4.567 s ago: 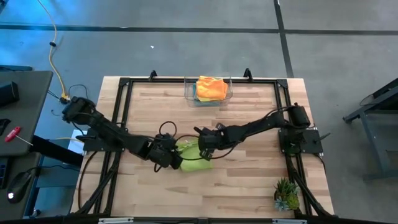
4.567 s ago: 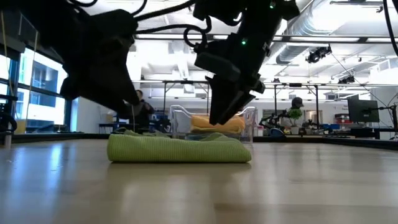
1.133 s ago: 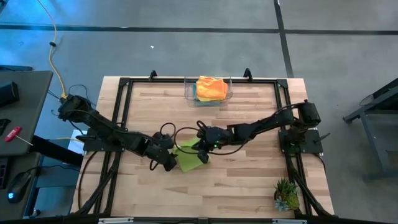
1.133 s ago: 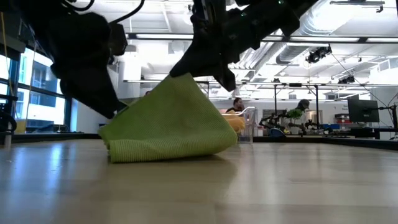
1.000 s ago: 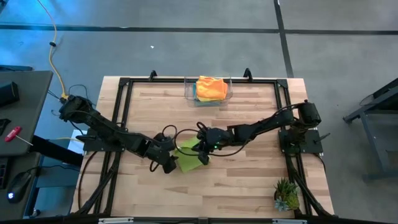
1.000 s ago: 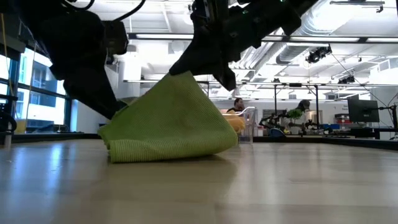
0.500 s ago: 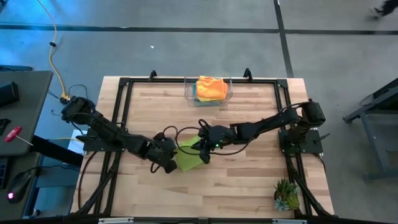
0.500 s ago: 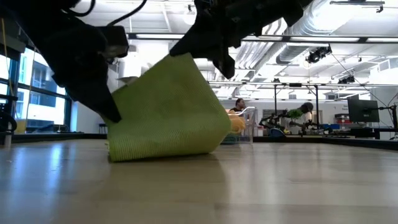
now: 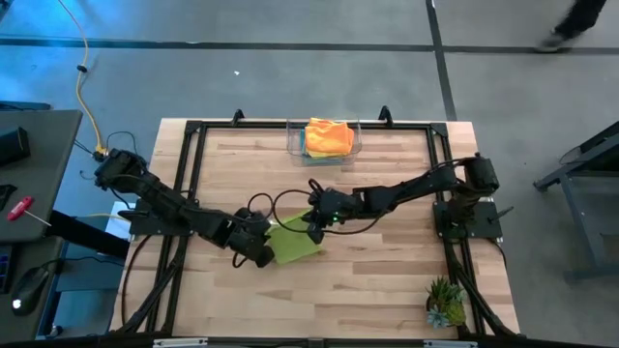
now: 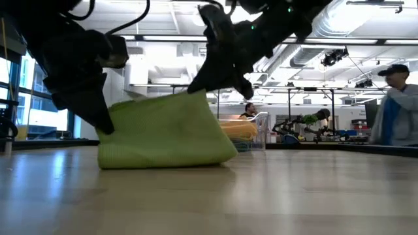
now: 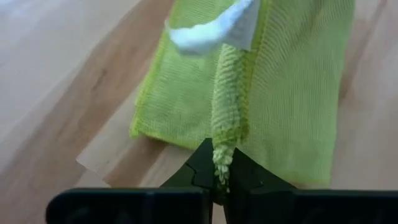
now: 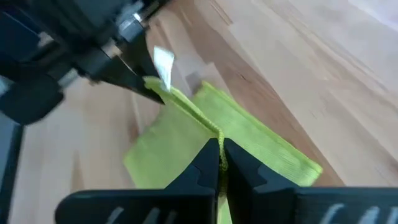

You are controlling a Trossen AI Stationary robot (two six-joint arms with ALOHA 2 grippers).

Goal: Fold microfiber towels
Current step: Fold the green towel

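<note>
A lime green towel (image 9: 295, 244) stands up from mid-table, its lower fold (image 10: 163, 158) resting on the wood and its upper edge raised between my two grippers. My left gripper (image 9: 263, 246) is shut on the towel's left end, and my right gripper (image 9: 315, 224) is shut on its right end. In the low view they show as left gripper (image 10: 104, 124) and right gripper (image 10: 199, 88). A white tag (image 11: 211, 28) hangs from the towel. Orange and yellow towels (image 9: 328, 135) lie in the clear bin. My left gripper pinches a bunched ridge of the towel's edge (image 11: 222, 158) between its two fingers, coming from the table's left and slanting down. The cloth runs away from the fingers toward the tag, with its lower part on the table. My right gripper pinches the towel's raised upper edge at its right corner (image 12: 214, 132) between its two fingers, slanting down from the table's right. The edge runs fairly straight across to the left gripper (image 12: 146, 84). The towel hangs below with its fold on the table.
The clear bin (image 9: 295, 147) stands at the table's far edge, in the middle. A small green plant (image 9: 445, 302) sits at the near right corner. A person (image 10: 394, 108) shows in the room beyond the table. Bare wood lies near and to the right of the towel.
My left gripper has shut on the towel's left end. The raised cloth, before folded flat on the table, now stands with both upper corners up and its fold on the table. My right gripper has risen a little.
</note>
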